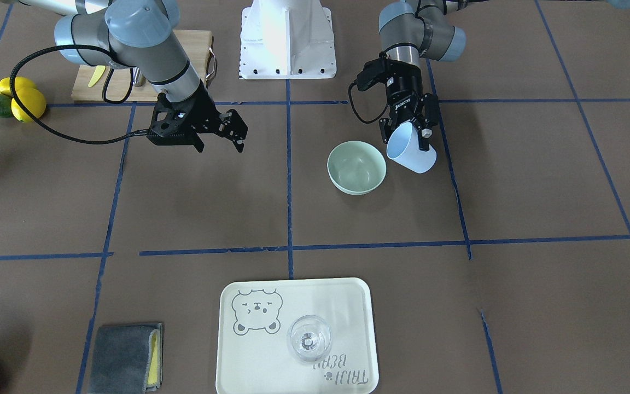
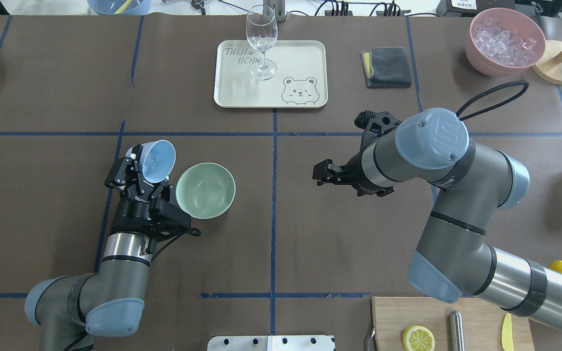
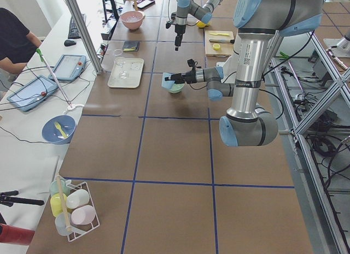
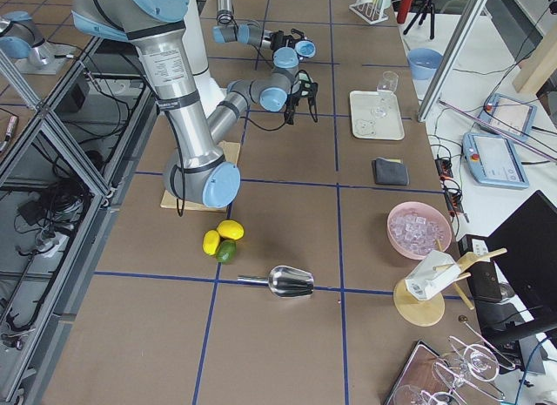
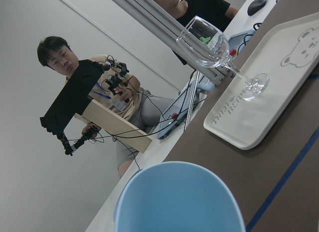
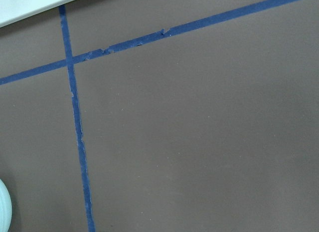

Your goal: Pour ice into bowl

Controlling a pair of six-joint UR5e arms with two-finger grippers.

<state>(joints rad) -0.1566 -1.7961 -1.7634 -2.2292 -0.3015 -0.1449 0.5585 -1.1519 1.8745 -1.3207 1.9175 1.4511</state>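
Note:
My left gripper is shut on a light blue cup and holds it tilted, its mouth toward the bowl. Small clear ice cubes lie inside the cup. The pale mint-green bowl stands on the table right beside the cup and looks empty. In the front view the cup hangs at the rim of the bowl. The left wrist view shows the cup's rim. My right gripper is open and empty, hovering right of the bowl past the blue centre line.
A cream tray with a wine glass stands at the far side. A grey cloth and a pink container of ice are far right. A cutting board is near the base.

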